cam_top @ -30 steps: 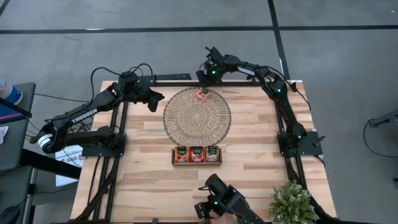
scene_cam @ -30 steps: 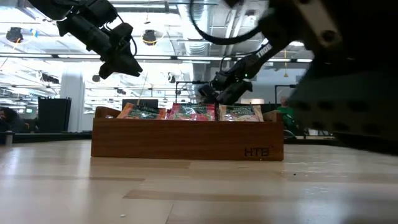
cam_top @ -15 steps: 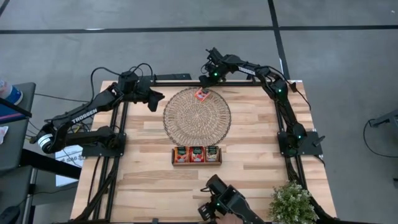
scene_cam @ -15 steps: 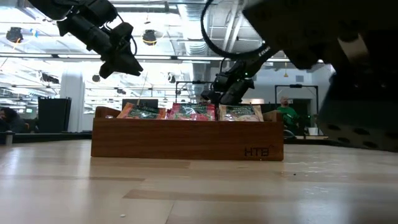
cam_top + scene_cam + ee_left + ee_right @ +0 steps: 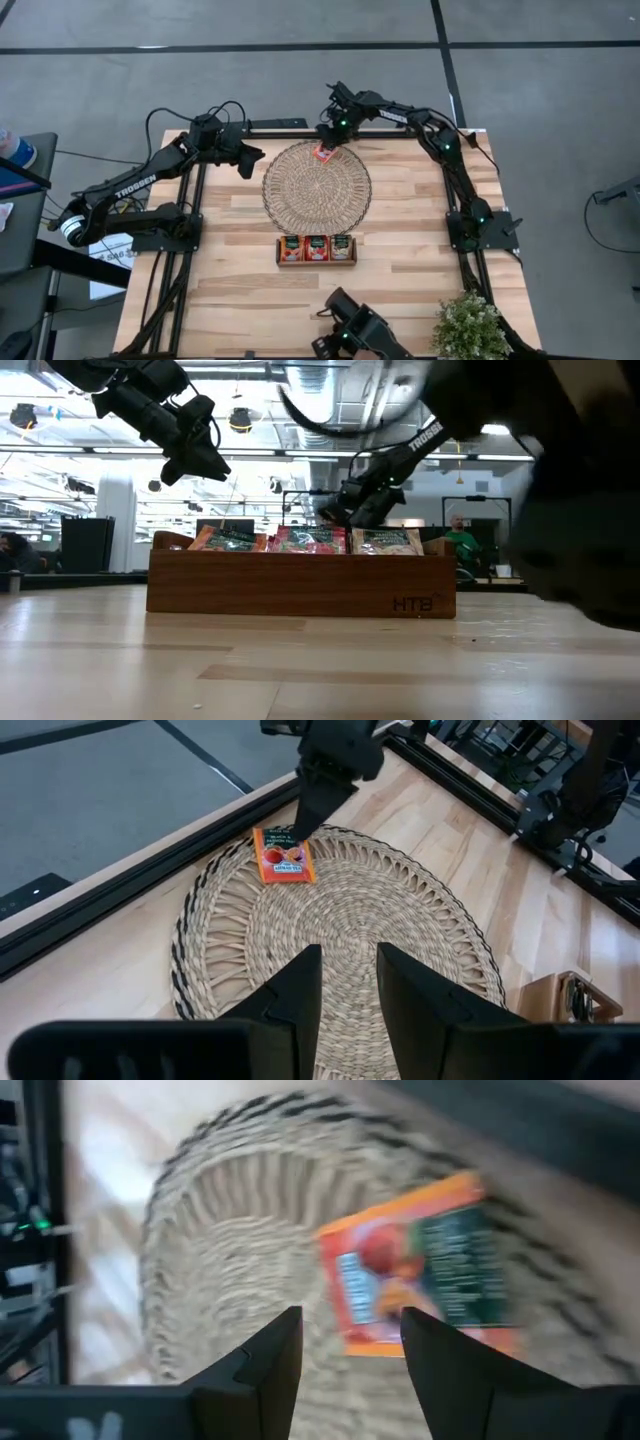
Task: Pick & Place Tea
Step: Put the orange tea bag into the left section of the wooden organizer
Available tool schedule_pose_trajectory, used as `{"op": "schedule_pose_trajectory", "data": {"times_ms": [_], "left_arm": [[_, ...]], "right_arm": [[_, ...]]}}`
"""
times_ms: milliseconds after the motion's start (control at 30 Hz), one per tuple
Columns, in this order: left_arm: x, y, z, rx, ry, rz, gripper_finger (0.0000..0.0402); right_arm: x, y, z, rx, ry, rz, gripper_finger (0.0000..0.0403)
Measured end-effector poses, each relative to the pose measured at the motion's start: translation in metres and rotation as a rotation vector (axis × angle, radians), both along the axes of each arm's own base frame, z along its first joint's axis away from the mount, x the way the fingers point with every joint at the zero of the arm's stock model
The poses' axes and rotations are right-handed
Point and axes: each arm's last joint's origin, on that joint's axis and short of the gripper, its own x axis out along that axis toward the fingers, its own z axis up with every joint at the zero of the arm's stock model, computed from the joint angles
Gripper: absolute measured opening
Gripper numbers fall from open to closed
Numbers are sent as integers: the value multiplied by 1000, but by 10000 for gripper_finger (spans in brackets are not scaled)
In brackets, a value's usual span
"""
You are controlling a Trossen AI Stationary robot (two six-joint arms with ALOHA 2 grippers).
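arms: two black arms made of long thin parts
lettering: white word TROSSEN on the left arm
lights: small green lights glow on the right arm
cables: black wires loop near the joints
fingers: flat and dark

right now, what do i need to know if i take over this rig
Right gripper: open, just above the one tea sachet lying on the far edge of the woven mat; not holding it.
Left gripper: holds nothing, hanging over the table's far left, beside the mat.
Wooden tray: sachets in all three compartments.
Left to do: grasp the mat sachet and place it, probably in the tray.
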Motion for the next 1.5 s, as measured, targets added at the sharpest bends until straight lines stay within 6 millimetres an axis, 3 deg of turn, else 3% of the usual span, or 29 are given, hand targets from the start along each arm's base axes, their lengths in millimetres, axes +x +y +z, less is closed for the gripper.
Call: {"op": "schedule_pose_trajectory", "data": {"times_ms": [300,600,767,867,1100,1500], "left_arm": [[0,0,0,-1,-1,-1,90],[0,0,0,-3,0,-3,90],[0,0,0,-3,0,-3,90],[0,0,0,-1,-1,-3,90],[0,0,0,1,-1,-4,90],[0,0,0,0,-2,-4,90]], "right_arm": [[26,14,18,-71,-79,40,147],[39,10,45,-162,-131,-18,52],[36,7,47,-159,-117,-29,5],[26,7,42,-111,-31,-45,7],[8,5,38,-230,65,166,2],[17,13,56,-572,159,437,2]]}}
